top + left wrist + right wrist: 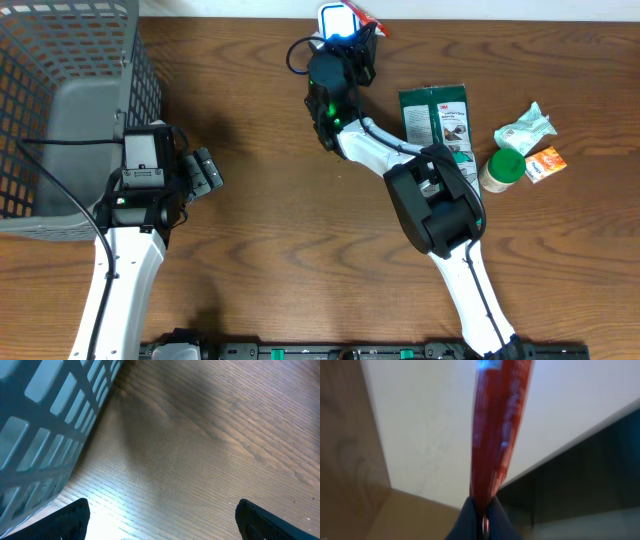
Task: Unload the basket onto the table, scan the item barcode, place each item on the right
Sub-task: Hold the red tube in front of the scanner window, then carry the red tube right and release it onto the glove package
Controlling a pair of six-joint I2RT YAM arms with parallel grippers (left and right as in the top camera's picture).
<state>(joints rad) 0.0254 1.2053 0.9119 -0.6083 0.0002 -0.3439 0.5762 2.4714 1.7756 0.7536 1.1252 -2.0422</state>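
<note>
The right gripper (pixel 482 512) clamps one red packet (pixel 500 425) at the far edge. The left gripper (pixel 165 520) gapes empty beside one basket (pixel 140 60). At right lie one green packet (pixel 435 115) and one jar (pixel 503 168).

Edge-on to the wrist camera, a thin red plastic packet (pixel 495 435) stands nearly upright, leaning slightly right, its lower end pinched in the closed right gripper (pixel 482 519). Blue light washes its blurred top at the wooden table's (pixel 300 230) far edge.
</note>
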